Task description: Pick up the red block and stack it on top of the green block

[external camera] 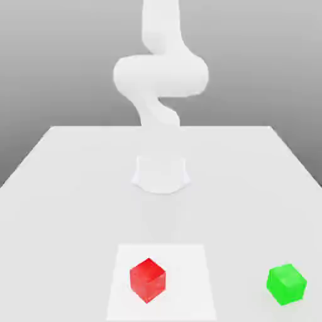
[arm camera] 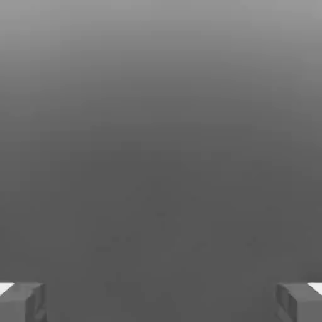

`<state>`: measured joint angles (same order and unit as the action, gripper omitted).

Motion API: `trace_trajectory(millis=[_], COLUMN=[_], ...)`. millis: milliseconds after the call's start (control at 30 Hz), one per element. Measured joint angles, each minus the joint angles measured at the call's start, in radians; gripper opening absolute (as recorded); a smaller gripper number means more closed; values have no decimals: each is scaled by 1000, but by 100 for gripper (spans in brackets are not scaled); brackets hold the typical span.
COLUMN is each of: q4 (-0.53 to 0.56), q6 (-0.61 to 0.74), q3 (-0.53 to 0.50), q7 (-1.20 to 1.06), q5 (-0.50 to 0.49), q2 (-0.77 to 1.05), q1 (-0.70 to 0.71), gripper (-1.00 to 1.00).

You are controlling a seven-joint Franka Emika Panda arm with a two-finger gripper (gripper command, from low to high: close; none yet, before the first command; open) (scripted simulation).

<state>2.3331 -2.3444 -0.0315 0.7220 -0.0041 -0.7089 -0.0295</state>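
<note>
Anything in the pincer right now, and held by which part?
Nothing held: the pincer is open and empty; the red block sits on the white square.

Red block (external camera: 148,280): red is shown.
Green block (external camera: 287,284): bright green is shown.
Arm (external camera: 161,75): white is seen.
Square patch (external camera: 188,283): plain white is seen.

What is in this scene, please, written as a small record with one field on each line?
red block: on the white square, toward the exterior view's left
green block: on the table, beside the white square, toward the exterior view's right
arm: upright behind both blocks, base on the table
gripper: open, nothing between the fingers
stacking: not done, blocks apart
</note>
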Motion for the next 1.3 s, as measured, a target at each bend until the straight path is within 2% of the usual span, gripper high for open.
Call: trace_trajectory(millis=[300, 533, 733, 900, 933, 1167, 1300], q4=[120, 211, 285, 270, 265, 265, 284], q6=[-159, -281, -389, -531, -555, -557, -456], q3=[-111, -161, -162, -101, -89, -86, -120], q7=[-304, -555, -752, -831, -842, -842, -794], q5=[11, 46, 64, 138, 152, 152, 87], q2=[331, 586, 803, 985, 1014, 1018, 897], q1=[-92, -127, -117, -70, -62, -59, -79], gripper=[0, 0, 0, 0, -100, -100, -100])
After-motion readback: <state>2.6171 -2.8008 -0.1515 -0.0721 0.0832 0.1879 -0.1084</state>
